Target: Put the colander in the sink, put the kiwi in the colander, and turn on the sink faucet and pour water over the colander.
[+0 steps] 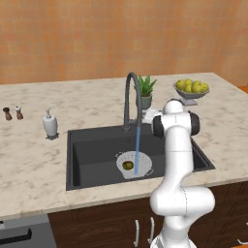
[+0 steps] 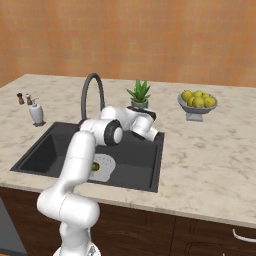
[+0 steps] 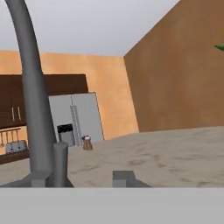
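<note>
Pouring water (image 1: 137, 147) falls straight (vertical), faucet (image 1: 131, 99) spout over colander (image 1: 134, 163)

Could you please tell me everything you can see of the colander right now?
The colander is a white, round, perforated bowl with small side handles, sitting upright on the floor of the dark grey sink. The kiwi lies inside it, and a blue stream of water from the sink faucet falls into it.

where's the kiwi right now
The kiwi lies inside the white colander on the floor of the sink, front centre in the left base view, beside the water stream from the faucet.
</note>
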